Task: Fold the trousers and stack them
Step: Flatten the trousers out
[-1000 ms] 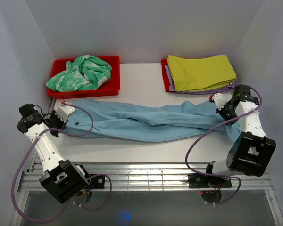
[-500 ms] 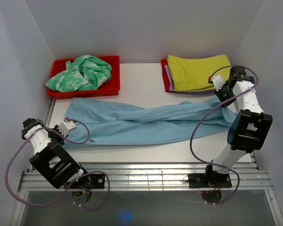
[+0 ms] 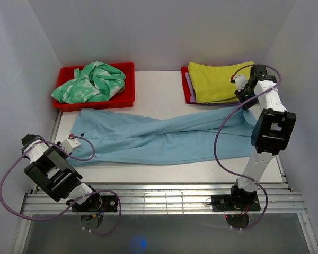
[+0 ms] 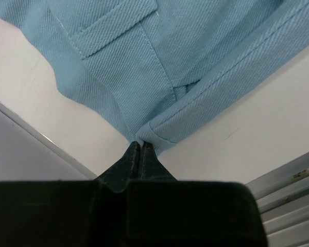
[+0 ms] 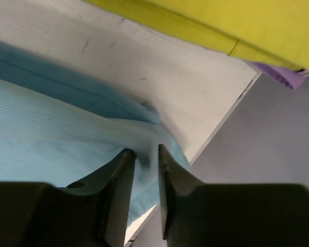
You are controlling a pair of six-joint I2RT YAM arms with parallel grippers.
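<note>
Sky-blue cloth, the trousers [image 3: 159,138], lies stretched across the table with its long axis running from about 9 o'clock to 3 o'clock in the top view, waist end left, leg ends right. The left gripper [image 4: 139,147] is pinched tight on a waistband corner at the 9 o'clock end. The right gripper [image 5: 143,152] sits at the 3 o'clock end, beside the yellow-green cloth [image 3: 225,80]. Its jaws stand narrowly apart astride a ridge of leg cloth; whether they press it I cannot tell. Each arm is nearest its own end, so a fold would likely carry one end along that axis toward the other.
</note>
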